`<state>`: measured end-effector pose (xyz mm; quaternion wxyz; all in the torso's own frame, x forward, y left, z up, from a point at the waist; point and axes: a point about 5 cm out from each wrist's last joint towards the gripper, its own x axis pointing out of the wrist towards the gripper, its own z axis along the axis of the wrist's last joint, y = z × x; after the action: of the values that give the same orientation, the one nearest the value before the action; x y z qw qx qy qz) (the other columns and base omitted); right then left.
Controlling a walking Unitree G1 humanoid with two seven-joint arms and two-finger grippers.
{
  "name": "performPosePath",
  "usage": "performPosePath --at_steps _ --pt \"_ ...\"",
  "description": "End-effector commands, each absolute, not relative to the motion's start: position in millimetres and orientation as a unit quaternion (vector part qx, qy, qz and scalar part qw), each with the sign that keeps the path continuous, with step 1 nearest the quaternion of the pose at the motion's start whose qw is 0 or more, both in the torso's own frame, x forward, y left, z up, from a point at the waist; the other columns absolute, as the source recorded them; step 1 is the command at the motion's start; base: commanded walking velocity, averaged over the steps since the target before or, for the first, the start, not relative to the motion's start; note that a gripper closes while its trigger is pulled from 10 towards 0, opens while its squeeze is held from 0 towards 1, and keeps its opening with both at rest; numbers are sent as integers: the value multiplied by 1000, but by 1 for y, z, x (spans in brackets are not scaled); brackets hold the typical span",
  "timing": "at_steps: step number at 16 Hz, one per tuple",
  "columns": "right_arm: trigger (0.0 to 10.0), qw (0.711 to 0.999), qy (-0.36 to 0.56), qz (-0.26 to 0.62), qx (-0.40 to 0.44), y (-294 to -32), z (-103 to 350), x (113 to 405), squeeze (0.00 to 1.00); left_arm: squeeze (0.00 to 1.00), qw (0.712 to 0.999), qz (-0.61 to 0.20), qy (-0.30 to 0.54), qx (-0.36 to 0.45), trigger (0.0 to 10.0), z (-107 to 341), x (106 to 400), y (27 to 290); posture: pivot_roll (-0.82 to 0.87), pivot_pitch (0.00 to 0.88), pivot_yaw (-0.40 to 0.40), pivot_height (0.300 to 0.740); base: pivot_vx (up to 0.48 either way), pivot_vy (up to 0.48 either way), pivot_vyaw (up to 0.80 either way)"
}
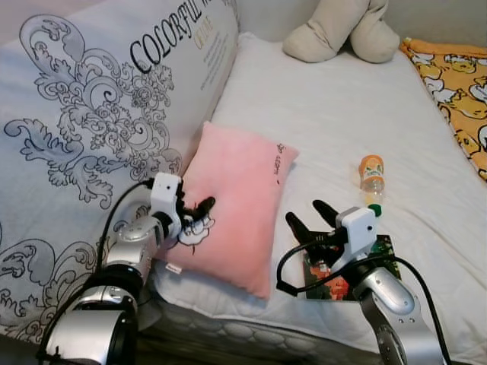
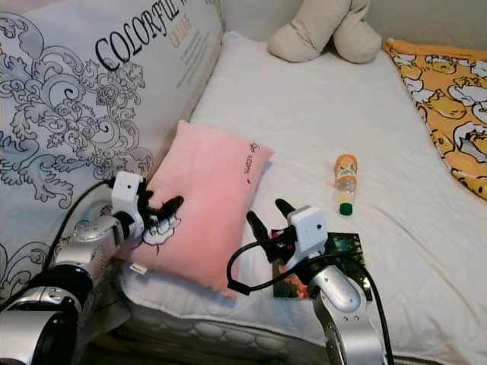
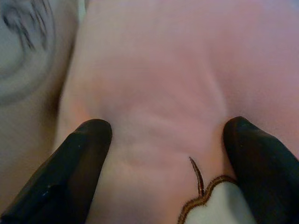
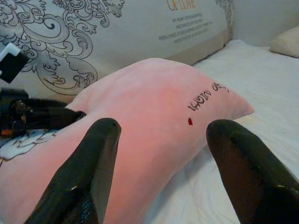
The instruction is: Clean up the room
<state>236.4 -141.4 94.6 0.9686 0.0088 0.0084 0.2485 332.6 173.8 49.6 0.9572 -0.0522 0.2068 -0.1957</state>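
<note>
1. Leaning against the big patterned cushion (image 1: 91,114), the pink pillow (image 1: 236,205) sits tilted at the left side of the bed (image 1: 327,114), close to the bed's front edge. It looks propped there because the cushion holds it up from behind.

2. The left tool (image 1: 199,215) is on the pillow's lower left part, by a white stitched patch. Its two black fingers (image 3: 79,158) are spread wide and press flat into the soft pink cloth. That looks like a way to hold the pillow steady or get ready to squeeze it.

3. The right tool (image 1: 313,220) hangs just off the pillow's right edge, near the front edge of the bed. Its fingers are spread too, with nothing between them, and they point at the pillow. It seems to be coming from the other side so both tools can lift the pillow together.

4. A small bottle (image 1: 371,180) with an orange label and green cap lies on its side on the sheet, to the right of the pillow.

5. A dark flat packet (image 1: 344,275) lies under the right arm at the bed's front edge.

6. A beige plush toy (image 1: 342,30) rests at the far edge, and a yellow blanket (image 1: 456,84) covers the far right corner. These probably need tidying as well.
</note>
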Motion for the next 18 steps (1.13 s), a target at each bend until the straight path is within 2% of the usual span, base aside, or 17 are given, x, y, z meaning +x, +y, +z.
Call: performPosePath --at_steps 1,2,5,10,18 --pt "10000 970 12 241 1 -145 95 238 0 0 941 -207 253 -84 10000 33 323 166 -159 0 22 740 0 0 0" --pt "10000 969 12 245 -1 -144 95 239 0 0 937 -215 257 -99 0 31 321 161 -158 0 21 740 0 0 0" --pt "10000 969 10 246 -3 -143 96 243 0 0 934 -232 252 -103 0 31 322 155 -165 0 21 740 0 0 0" --pt "10000 972 10 233 -2 -144 95 248 0 0 928 -227 244 -165 0 37 326 155 -165 0 37 740 0 0 0" --pt "10000 970 19 243 0 -138 89 247 0 0 921 -242 235 -196 0 39 327 144 -162 0 32 740 0 0 0"
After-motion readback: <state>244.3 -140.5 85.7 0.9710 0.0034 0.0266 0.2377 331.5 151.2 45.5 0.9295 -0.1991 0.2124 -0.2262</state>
